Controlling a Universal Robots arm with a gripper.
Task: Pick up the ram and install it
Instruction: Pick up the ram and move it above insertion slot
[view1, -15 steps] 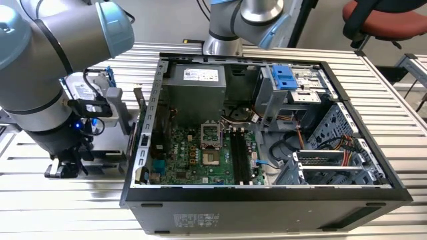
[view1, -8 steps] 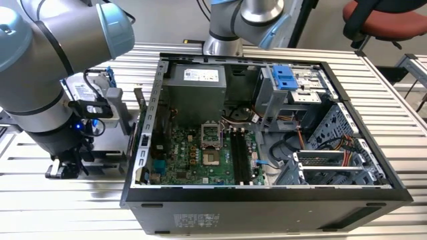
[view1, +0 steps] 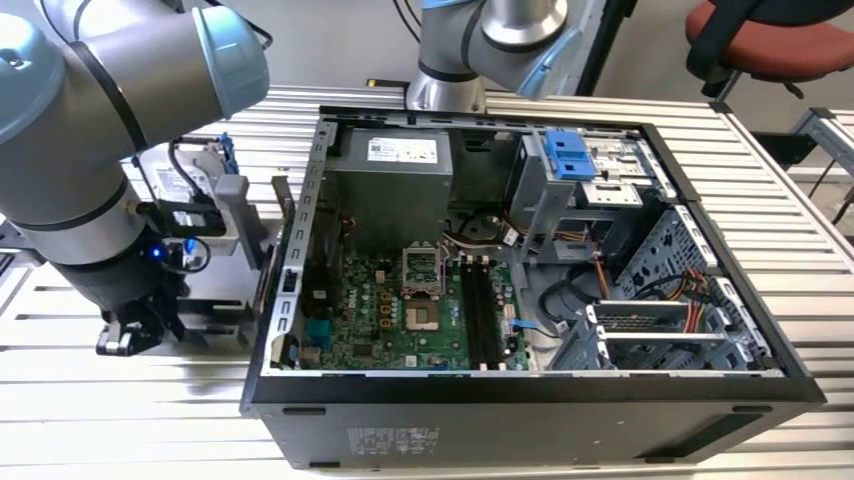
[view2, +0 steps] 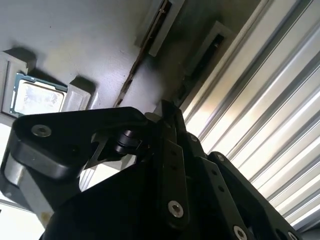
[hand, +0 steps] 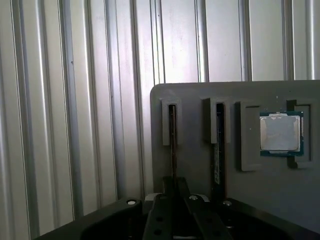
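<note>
Roughly 9 o'clock of the computer case (view1: 534, 395), exterior view: end effector (view1: 134, 335) low over a grey tray (hand: 195, 95). Its fingers are pinched together on the ram (hand: 172, 130), which stands on edge in a tray slot.

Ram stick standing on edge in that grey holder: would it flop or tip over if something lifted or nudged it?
Probably stiff: the ram stick stands straight on its edge with no visible sag. It is likely light for its length, being a very thin strip. If nudged, it seems unlikely to tip, since the grey holder hugs its end in a raised slot.
</note>
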